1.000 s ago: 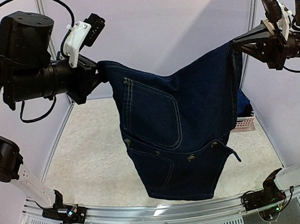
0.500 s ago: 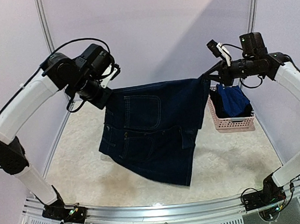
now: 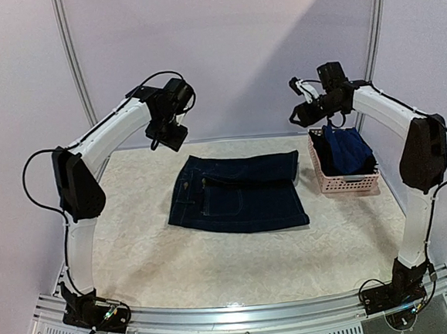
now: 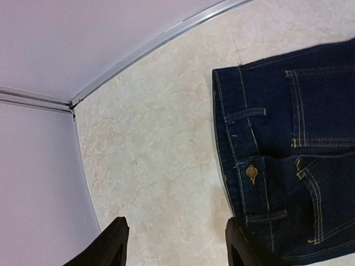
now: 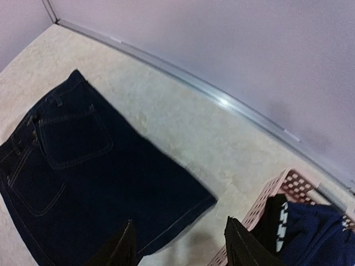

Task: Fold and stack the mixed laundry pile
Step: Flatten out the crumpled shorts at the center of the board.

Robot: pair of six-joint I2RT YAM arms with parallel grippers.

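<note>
As I look out from the arm bases, the dark navy denim piece (image 3: 237, 193) lies flat mid-table, the pink basket (image 3: 341, 185) at its 3 o'clock. Farther, the left gripper (image 4: 176, 221) hangs at 11 o'clock and the right gripper (image 5: 179, 221) at 1 o'clock, both spread and empty.

Denim piece (image 3: 237, 193) is dark navy with tan stitching and brassy buttons. Bench (image 3: 137, 251) is cream, kinda marbled. Pink basket (image 3: 349, 184) has a blue garment (image 3: 350, 149) plus a black-and-white striped piece (image 5: 283, 224). Left arm (image 3: 112, 129) and right arm (image 3: 385, 110): white, with black joints.
</note>
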